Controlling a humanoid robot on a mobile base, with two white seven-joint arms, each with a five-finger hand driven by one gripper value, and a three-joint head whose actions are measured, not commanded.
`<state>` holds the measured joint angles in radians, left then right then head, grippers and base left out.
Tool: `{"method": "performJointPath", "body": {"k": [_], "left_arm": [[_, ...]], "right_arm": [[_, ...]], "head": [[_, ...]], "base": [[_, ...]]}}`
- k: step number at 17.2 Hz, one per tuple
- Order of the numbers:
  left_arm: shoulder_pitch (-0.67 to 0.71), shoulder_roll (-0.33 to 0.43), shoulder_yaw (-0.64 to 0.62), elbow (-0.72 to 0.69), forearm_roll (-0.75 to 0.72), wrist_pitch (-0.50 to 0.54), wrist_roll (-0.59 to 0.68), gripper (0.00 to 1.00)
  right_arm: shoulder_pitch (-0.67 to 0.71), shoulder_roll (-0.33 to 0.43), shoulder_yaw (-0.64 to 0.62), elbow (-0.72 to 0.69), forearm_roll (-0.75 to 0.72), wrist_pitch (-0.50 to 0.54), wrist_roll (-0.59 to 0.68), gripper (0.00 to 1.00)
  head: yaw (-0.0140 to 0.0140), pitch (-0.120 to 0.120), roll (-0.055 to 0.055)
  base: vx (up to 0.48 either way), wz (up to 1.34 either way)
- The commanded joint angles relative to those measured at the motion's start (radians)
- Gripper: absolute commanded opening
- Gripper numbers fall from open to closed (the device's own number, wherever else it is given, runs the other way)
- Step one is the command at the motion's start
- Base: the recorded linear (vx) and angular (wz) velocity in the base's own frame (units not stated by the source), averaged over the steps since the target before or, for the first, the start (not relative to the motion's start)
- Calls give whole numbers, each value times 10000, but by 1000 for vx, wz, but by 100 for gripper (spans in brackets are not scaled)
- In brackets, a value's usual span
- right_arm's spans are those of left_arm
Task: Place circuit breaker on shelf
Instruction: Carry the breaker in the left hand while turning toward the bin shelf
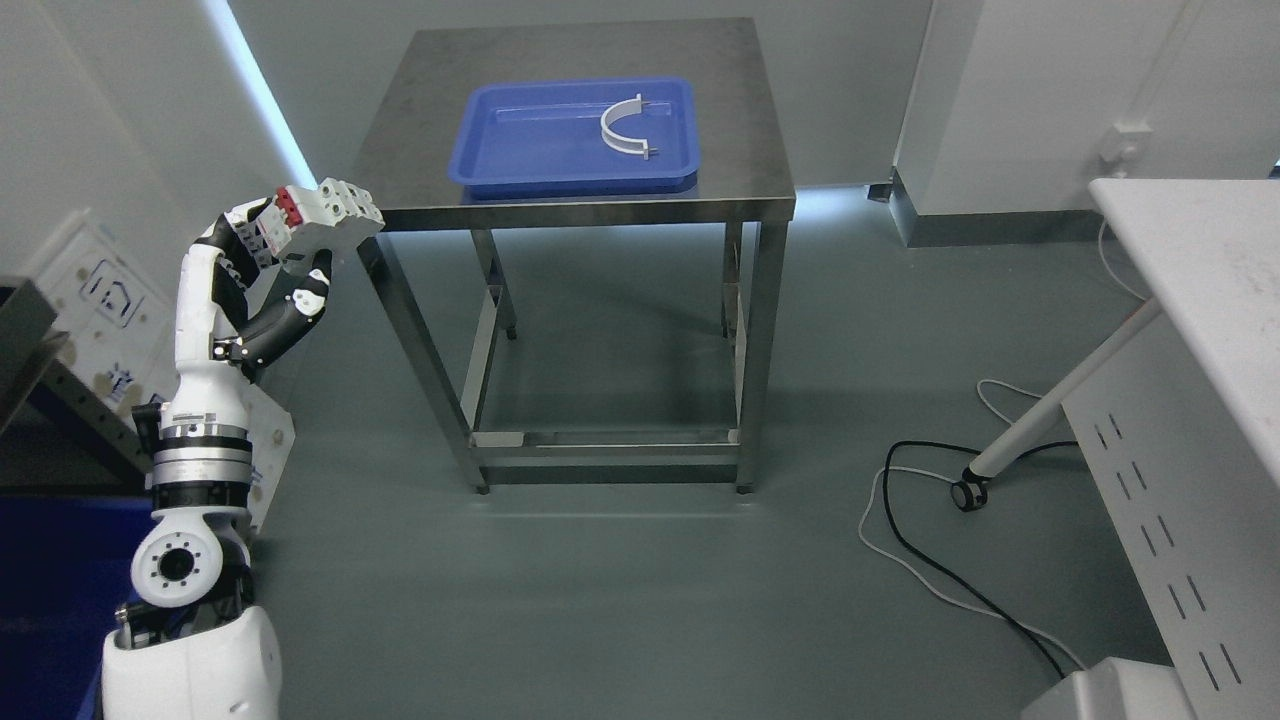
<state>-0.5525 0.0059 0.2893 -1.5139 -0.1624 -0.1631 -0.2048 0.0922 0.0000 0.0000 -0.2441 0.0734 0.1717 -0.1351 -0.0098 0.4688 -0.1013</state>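
Observation:
My left hand (pixel 270 265) is raised at the left of the picture, left of the steel table's front left corner. Its fingers are curled around a white circuit breaker (pixel 325 212) with red switches, held in the air higher than the tabletop. A metal shelf (pixel 30 350) shows partly at the far left edge, behind and left of the arm. The right arm is out of view.
A steel table (pixel 400 150) stands ahead with a blue tray (pixel 520 150) holding a white curved part (pixel 625 128). A white desk (pixel 1200 270) on castors is at the right. Cables (pixel 900 520) lie on the grey floor. A blue bin (pixel 50 590) sits lower left.

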Motion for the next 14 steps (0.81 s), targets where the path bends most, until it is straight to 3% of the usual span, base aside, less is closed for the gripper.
{"method": "performJointPath", "body": {"k": [1,6,9,14], "left_arm": [[-242,115,-408,-385,29,81,54,11],[-809,115,-499,-339,59,388,84,12],[-871,115,-1019,-323,59,464,909,12],[-1253,115,-1267,-323,59,617,1081,11]], "right_arm": [[-1,-175,199,2,2,-920,1,100],[-1,-175,199,2,2,-920,-14,100],[-1,-175,199,2,2,-920,-14,100],[-1,-175,199,2,2,-920,-14,100]], "head": [[0,0,0],[0,0,0],[0,0,0],[0,0,0]], "base": [[-373,336],[-398,468],[-420,631],[-270,1227]]}}
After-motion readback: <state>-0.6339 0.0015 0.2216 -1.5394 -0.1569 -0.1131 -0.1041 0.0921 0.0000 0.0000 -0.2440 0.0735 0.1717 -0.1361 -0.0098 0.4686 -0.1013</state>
